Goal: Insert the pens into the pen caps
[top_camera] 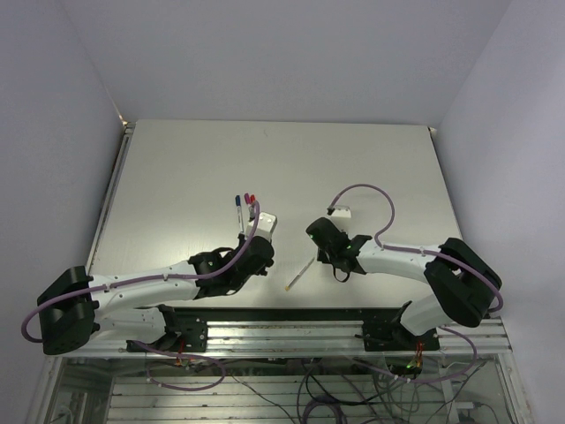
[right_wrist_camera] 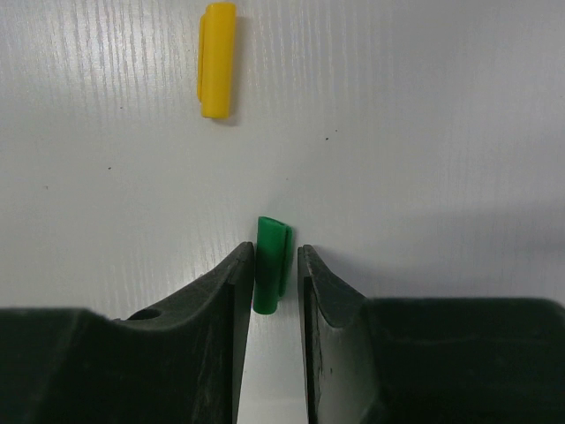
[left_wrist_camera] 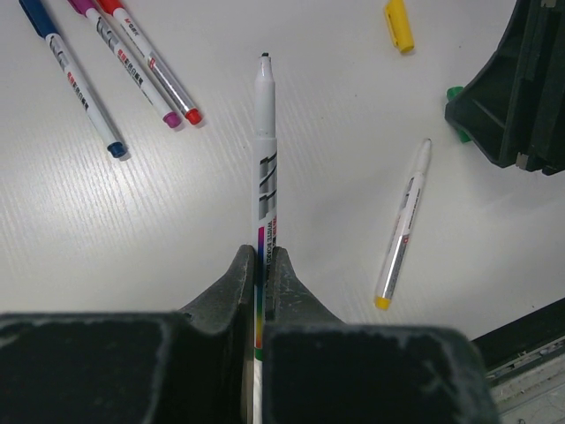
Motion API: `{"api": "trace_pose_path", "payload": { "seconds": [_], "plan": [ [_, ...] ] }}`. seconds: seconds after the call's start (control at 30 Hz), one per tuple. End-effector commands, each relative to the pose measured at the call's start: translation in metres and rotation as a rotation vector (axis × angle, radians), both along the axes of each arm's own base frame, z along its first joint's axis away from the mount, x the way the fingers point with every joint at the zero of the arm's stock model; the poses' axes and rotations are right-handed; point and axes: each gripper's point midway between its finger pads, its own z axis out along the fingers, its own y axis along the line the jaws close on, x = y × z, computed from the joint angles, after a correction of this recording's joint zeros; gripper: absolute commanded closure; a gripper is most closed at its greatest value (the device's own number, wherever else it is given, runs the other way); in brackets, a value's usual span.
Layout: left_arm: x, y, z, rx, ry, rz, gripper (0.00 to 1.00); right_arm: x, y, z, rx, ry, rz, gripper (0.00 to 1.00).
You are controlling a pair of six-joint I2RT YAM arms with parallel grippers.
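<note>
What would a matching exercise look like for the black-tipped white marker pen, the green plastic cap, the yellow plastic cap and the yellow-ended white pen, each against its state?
1. black-tipped white marker pen
2. green plastic cap
3. yellow plastic cap
4. yellow-ended white pen

A. lies free on the table, ahead of the right gripper
B. clamped in the left gripper
C. between the right gripper's jaws
D. lies free, uncapped

Pairs: 1-B, 2-C, 3-A, 4-D.

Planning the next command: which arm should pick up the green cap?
Right. The right fingers straddle the green cap, not yet clamped, while the left fingers are shut on an uncapped pen.
</note>
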Motion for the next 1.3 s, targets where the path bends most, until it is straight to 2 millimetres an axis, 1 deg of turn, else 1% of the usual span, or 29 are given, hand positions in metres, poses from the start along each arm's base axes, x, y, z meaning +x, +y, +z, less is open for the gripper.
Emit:
{"api": "trace_pose_path", "payload": {
  "seconds": [0.0, 0.17, 0.3, 0.37, 0.4, 0.47, 0.5, 0.6, 0.67, 0.77, 0.87, 1.0, 1.07, 1.17, 1.27],
  "plan": [
    [0.007, -0.002, 0.006, -0.018, -0.022, 0.014, 0.93, -0.007, -0.009, -0.007, -0.048, 0.034, -0.028, 0.74],
    [0.007, -0.003, 0.003, -0.018, -0.015, 0.013, 0.93, -0.008, -0.012, -0.012, -0.073, 0.047, -0.032, 0.74],
    [0.007, -0.002, 0.003, -0.02, -0.014, 0.016, 0.93, -0.007, -0.011, -0.015, -0.081, 0.056, -0.021, 0.74],
    [0.007, -0.001, 0.003, -0.02, -0.015, 0.019, 0.93, -0.008, -0.009, -0.017, -0.081, 0.065, -0.014, 0.78],
    [0.007, 0.0, 0.003, -0.02, -0.016, 0.02, 0.93, -0.009, -0.009, -0.018, -0.082, 0.072, -0.014, 0.82],
    [0.007, 0.0, 0.003, -0.018, -0.015, 0.022, 0.93, -0.012, -0.009, -0.021, -0.084, 0.091, -0.01, 0.97],
    [0.007, 0.001, 0.003, -0.018, -0.014, 0.024, 0.93, -0.014, -0.009, -0.022, -0.084, 0.101, -0.005, 1.0],
    [0.007, 0.001, 0.003, -0.016, -0.015, 0.019, 0.93, -0.015, -0.006, -0.021, -0.073, 0.107, 0.012, 1.0],
    [0.008, -0.001, 0.003, -0.011, -0.018, 0.011, 0.93, -0.011, -0.003, -0.013, -0.06, 0.079, 0.023, 1.0],
    [0.01, -0.004, 0.006, -0.017, -0.031, 0.003, 0.93, 0.007, -0.003, 0.014, -0.056, -0.026, 0.016, 1.0],
    [0.014, -0.012, 0.014, -0.045, -0.058, -0.007, 0.93, 0.032, -0.002, 0.052, -0.038, -0.161, 0.007, 1.0],
    [0.026, -0.027, 0.033, -0.089, -0.114, -0.01, 0.93, 0.063, -0.003, 0.106, 0.053, -0.325, -0.011, 1.0],
    [0.033, -0.037, 0.047, -0.125, -0.148, -0.016, 0.93, 0.074, -0.008, 0.133, 0.136, -0.411, -0.016, 1.0],
    [0.04, -0.052, 0.065, -0.189, -0.191, -0.042, 0.93, 0.084, -0.014, 0.172, 0.272, -0.553, 0.006, 1.0],
    [0.041, -0.068, 0.081, -0.276, -0.221, -0.098, 0.93, 0.088, -0.023, 0.207, 0.366, -0.699, 0.014, 1.0]
  ]
}}
